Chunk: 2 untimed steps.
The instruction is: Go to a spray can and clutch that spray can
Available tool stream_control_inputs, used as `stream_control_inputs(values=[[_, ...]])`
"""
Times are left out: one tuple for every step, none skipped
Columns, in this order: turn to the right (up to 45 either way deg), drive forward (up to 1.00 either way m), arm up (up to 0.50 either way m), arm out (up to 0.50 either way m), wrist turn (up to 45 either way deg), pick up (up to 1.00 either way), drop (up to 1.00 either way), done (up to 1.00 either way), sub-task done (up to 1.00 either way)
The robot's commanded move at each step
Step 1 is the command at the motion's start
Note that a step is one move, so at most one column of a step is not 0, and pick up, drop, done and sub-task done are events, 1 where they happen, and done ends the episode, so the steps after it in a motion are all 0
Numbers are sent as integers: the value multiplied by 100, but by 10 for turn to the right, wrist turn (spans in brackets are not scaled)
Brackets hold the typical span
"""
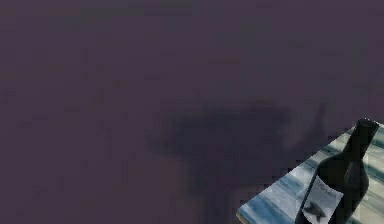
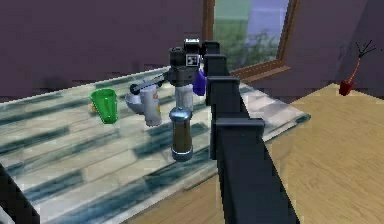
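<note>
The tool [image 2: 148,88] sits just above the middle of the arm side view, at the end of the dark arm [image 2: 235,150] that climbs from the bottom edge. Whether its fingers are apart or together cannot be told, nor whether it holds anything, since things stand on the table [image 2: 60,150] right at its tip. Closest is a pale grey can [image 2: 151,106], upright and just left of centre, which may be the spray can; whether the tool touches it is unclear. A blue thing [image 2: 201,78] shows just right of the tool, partly behind the arm. Below stands a metal cylinder [image 2: 181,135], and to the left a green cup [image 2: 104,103]. A window [image 2: 250,35] fills the upper right, and a red vase [image 2: 346,86] stands at the right edge. In the forward view's lower right, a dark bottle [image 1: 345,175] stands on the table's corner.
</note>
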Motion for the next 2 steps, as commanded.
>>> stream_control_inputs(values=[[0, 0, 0, 0, 0, 100, 0, 0, 0], [0, 0, 0, 0, 0, 0, 0, 100, 0]])
